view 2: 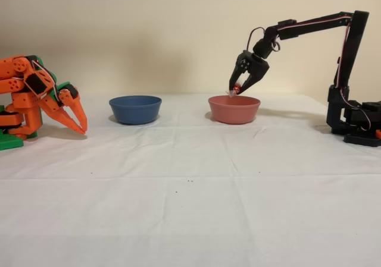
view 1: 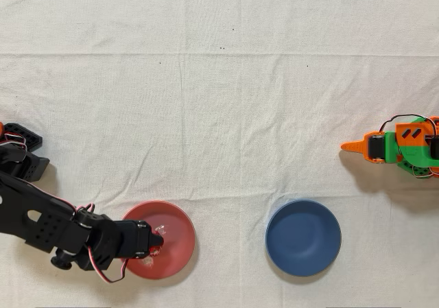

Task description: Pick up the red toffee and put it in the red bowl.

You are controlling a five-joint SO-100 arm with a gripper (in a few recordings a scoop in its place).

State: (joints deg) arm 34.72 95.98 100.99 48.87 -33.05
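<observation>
Over the lower left of the overhead view, the black arm (view 1: 48, 226) reaches in from the left edge, and its hand (view 1: 155, 242) sits above the left part of the red bowl (view 1: 175, 243). A small whitish and red speck at the fingertips is the red toffee (view 1: 160, 230), seen against the bowl's inside; from above I cannot tell whether it touches the bowl. The blue bowl (view 1: 303, 237) lies well apart to the right on the cloth-covered counter (view 1: 219, 116), and the idle orange arm (view 1: 398, 147) rests at the right edge.

From the side, in the fixed view, the black arm (view 2: 333, 53) stands at the right, its base (view 2: 356, 121) on the counter (view 2: 190, 189), and it stretches leftward with the hand (view 2: 238, 88) tilted down just above the rim of the red bowl (view 2: 234, 109). The fingers are clenched on the red toffee (view 2: 235, 90), which hangs clear of the bowl, over its middle. The blue bowl (view 2: 136, 109) sits to the left of the red one, and the orange arm (view 2: 38, 97) stands at the far left, its tip pointing down toward the cloth.
</observation>
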